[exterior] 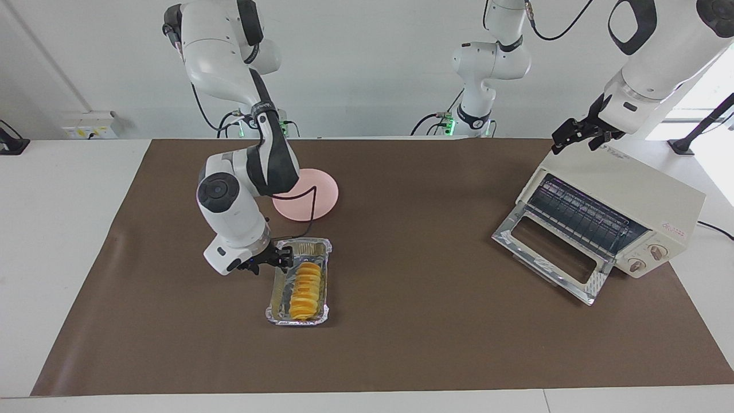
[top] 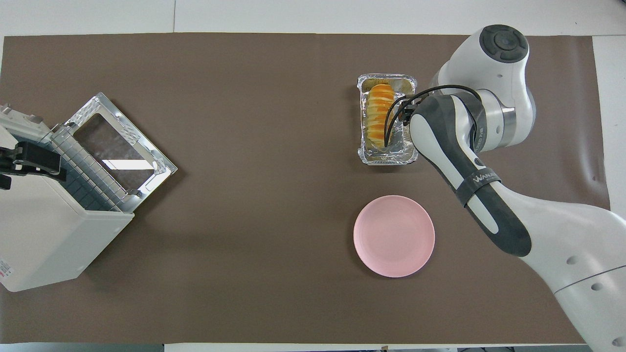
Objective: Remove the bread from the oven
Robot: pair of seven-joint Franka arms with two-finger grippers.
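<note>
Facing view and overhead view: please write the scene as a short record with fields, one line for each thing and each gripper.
bread: small golden-yellow ridged loaf, lying in the tray, outside the oven
tray: rectangular silver foil tray, on the brown mat, farther from the robots than the plate
plate: round pink plate, nothing on it
oven: cream-white toaster oven, at the left arm's end, glass door dropped open, wire rack bare
right gripper: low at the tray's rim, beside the loaf
left gripper: open, over the oven's top, waiting
</note>
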